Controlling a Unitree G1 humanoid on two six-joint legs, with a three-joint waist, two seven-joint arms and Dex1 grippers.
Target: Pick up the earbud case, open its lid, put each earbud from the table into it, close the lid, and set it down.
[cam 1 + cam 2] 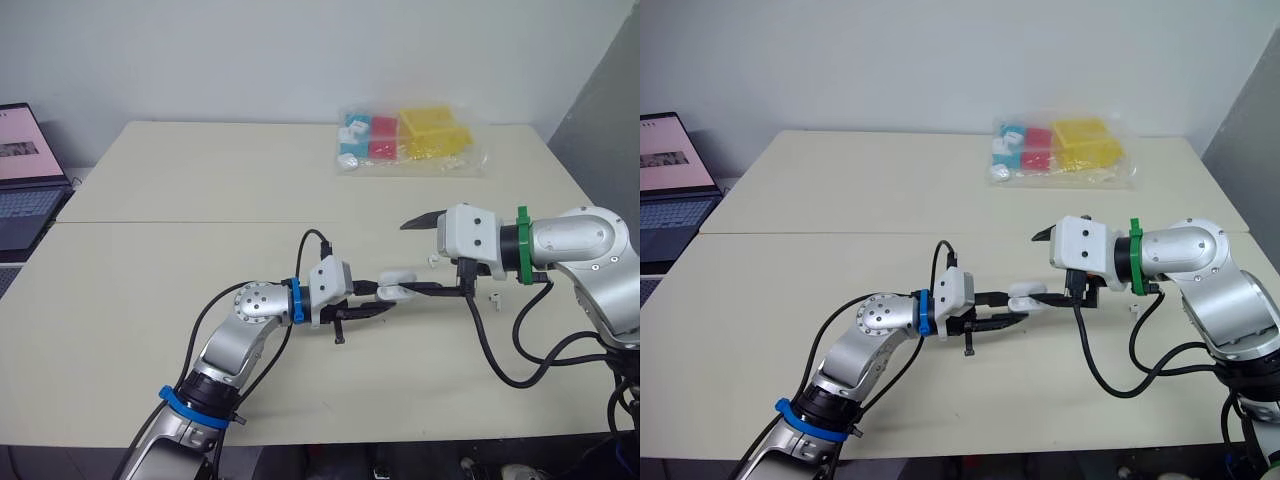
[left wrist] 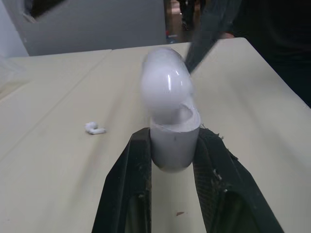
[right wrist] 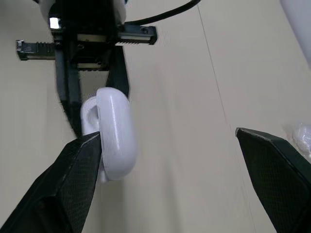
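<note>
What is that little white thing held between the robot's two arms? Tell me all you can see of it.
It is the earbud case: small, rounded, glossy white plastic. The left gripper clamps its lower body between two black fingers, holding it over the table. Its domed lid looks tipped partly open. One finger of the wide-open right gripper rests against the lid.
</note>
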